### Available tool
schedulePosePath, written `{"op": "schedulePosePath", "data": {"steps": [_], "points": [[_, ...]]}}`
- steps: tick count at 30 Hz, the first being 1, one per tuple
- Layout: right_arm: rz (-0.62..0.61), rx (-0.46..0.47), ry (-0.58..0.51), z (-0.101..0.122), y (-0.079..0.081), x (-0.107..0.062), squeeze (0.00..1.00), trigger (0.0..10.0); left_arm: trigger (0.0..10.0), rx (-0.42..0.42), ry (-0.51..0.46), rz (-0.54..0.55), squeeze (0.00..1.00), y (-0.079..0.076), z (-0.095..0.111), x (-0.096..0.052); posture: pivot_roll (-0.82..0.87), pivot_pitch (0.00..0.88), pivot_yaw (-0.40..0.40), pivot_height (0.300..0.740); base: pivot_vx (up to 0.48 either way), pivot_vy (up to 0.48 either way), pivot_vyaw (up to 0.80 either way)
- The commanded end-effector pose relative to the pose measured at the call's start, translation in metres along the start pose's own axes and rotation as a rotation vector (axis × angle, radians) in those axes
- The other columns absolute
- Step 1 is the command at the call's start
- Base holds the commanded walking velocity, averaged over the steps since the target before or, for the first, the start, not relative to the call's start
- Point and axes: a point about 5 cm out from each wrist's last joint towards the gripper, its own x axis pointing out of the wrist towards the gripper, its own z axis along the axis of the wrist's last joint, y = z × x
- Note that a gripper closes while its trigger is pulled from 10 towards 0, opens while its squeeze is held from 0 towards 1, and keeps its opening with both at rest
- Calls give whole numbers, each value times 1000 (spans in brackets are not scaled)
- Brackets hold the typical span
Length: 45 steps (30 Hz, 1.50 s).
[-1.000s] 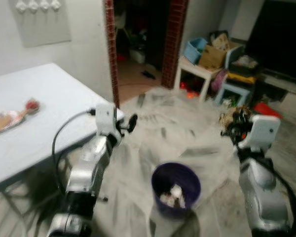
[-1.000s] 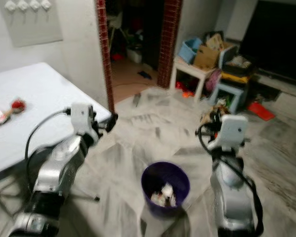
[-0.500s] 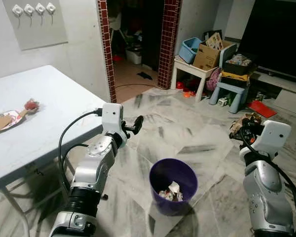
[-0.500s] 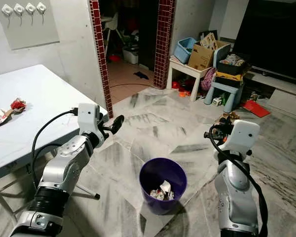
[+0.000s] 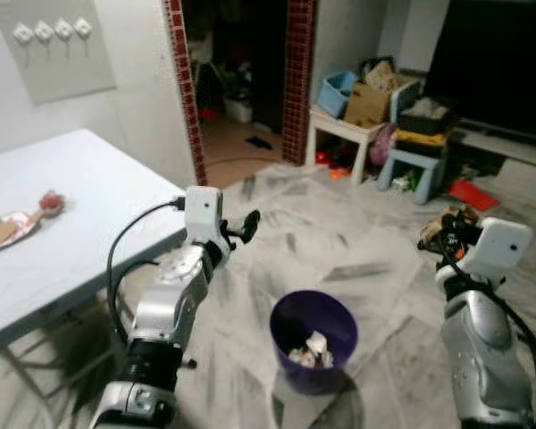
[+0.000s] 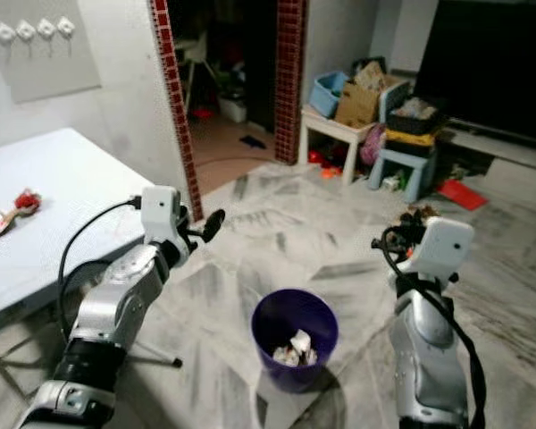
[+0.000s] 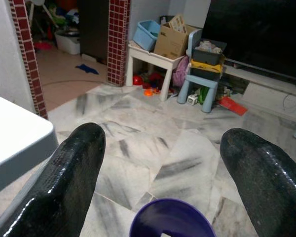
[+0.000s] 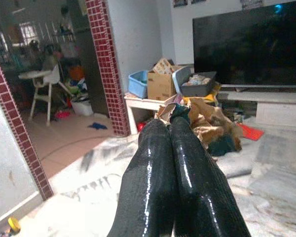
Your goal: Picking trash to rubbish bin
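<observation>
Right gripper pinched tight on crumpled brown wrapper, held high, right of bin and not over it; release here judged to drop wrapper on marble floor
Left gripper spread wide, empty, above bin
Bin purple, round, smooth plastic, trash inside
More scraps on white table

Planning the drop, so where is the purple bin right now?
The purple bin stands on the marble floor between the two arms, ahead of the robot, off the white table's corner.
</observation>
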Motion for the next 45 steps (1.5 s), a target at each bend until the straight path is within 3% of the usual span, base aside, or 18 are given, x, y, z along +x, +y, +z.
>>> {"op": "schedulePosePath", "data": {"steps": [1,10,45], "points": [[22,20,-24,7,6,0,0,10000,10000,6,-2,2,0,3,4,1,-109,0,3,740,0,0,0],[31,6,-28,8,5,1,0,10000,10000,-21,-18,-11,0,1,6,2,-109,0,0,740,0,0,0],[69,2,-15,5,6,-5,0,10000,10000,-12,-4,-19,0,0,3,-1,-109,0,-5,740,303,0,0]]}}
